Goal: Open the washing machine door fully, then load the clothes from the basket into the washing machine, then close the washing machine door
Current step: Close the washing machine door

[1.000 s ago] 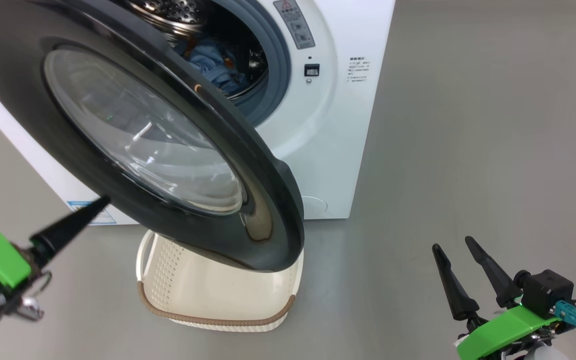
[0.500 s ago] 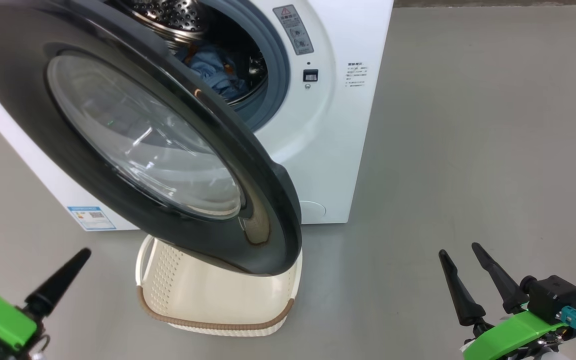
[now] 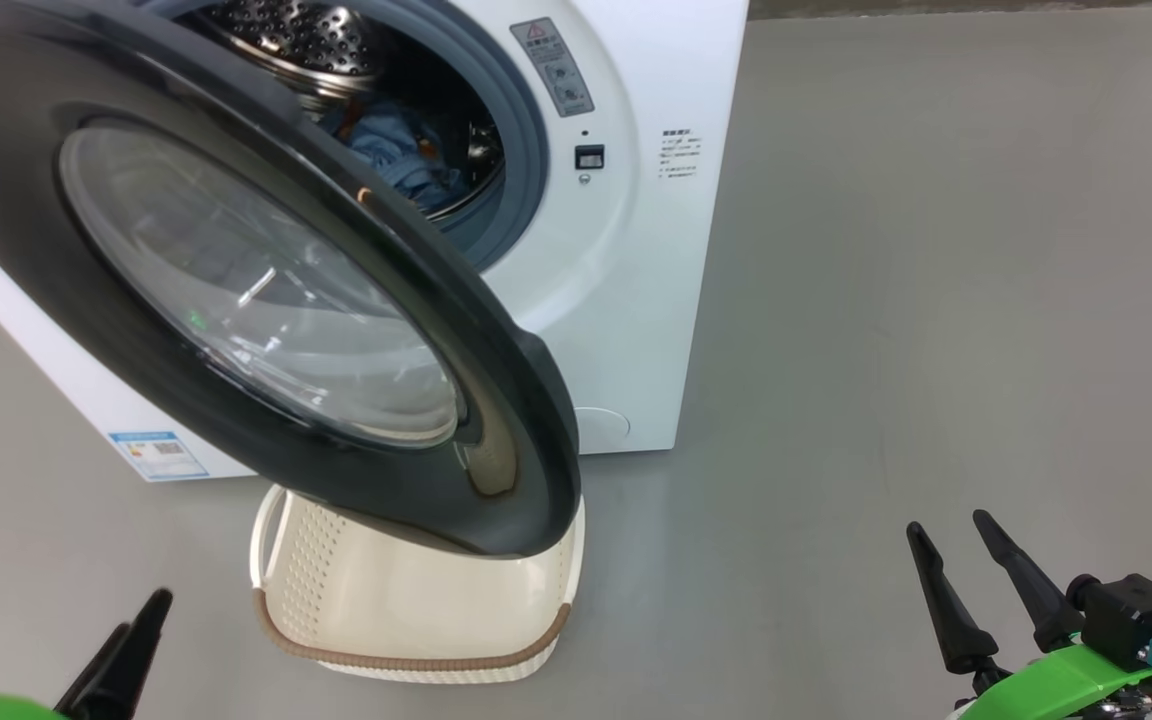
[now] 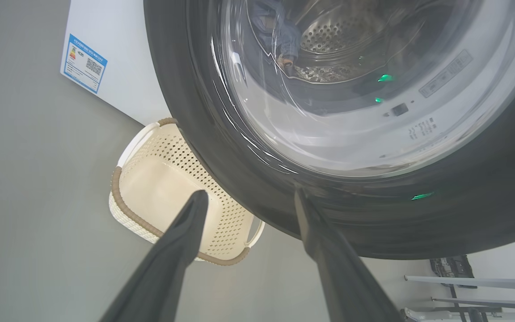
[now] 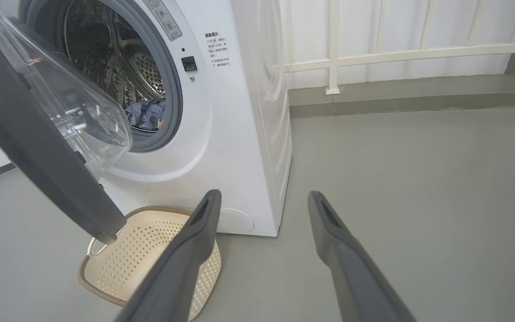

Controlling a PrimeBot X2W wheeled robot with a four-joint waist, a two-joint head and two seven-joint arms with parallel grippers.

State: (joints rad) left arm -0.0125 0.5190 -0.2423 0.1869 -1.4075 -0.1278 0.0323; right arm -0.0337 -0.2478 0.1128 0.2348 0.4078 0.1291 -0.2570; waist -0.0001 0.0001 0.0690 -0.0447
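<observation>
The left gripper [image 3: 141, 615] sits at the bottom left, fingers apart, holding nothing. The right gripper [image 3: 948, 522] sits at the bottom right, fingers apart and pointing up, also holding nothing.

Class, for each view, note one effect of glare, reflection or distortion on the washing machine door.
Head view: pale glare streaks on the washing machine door; left wrist view: small green glints on it; right wrist view: bright white glare streaks on its clear glass.

Left gripper [image 4: 251, 193] fingers spread wide, tips aimed at washing machine door [image 4: 351, 134]: black rim, clear glass. Clothes [image 4: 280, 38] visible through glass, in steel drum [image 4: 329, 40]. Basket [image 4: 115, 197] on grey floor [image 4: 25, 188], partly behind rim. Blue label [image 4: 84, 62] on washing machine [image 4: 123, 85].
</observation>
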